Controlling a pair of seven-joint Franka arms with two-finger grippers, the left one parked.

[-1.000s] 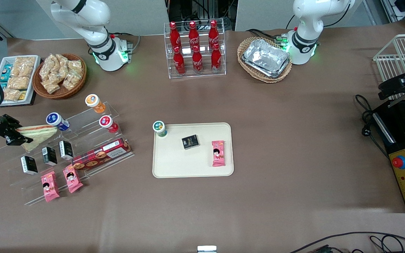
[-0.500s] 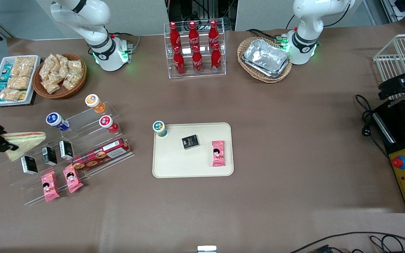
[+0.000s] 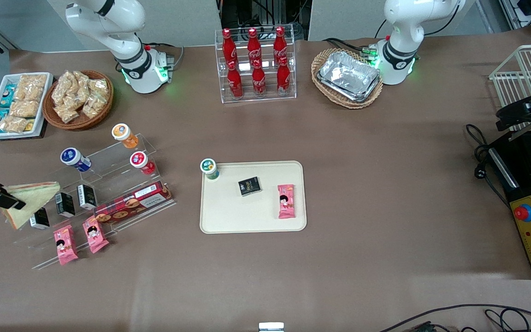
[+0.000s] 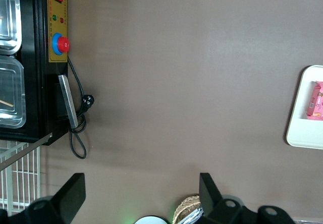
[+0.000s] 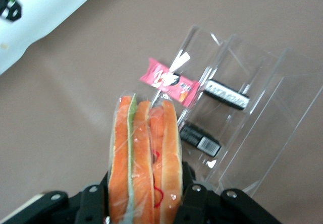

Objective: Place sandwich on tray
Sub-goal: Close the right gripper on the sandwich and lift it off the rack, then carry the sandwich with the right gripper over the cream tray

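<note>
Tabletop brown; claw (image 3: 3, 198) grips sandwich (image 3: 28, 198) by its edges above the rack (image 3: 95, 193), well apart from tray (image 3: 228, 216), for carrying.

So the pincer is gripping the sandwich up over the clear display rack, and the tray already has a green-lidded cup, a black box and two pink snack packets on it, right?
Not quite: the front view shows only one pink snack packet on the tray. The rest stands: the pincer grips the sandwich over the clear display rack, and the green-lidded cup and black box are on the tray.
</note>
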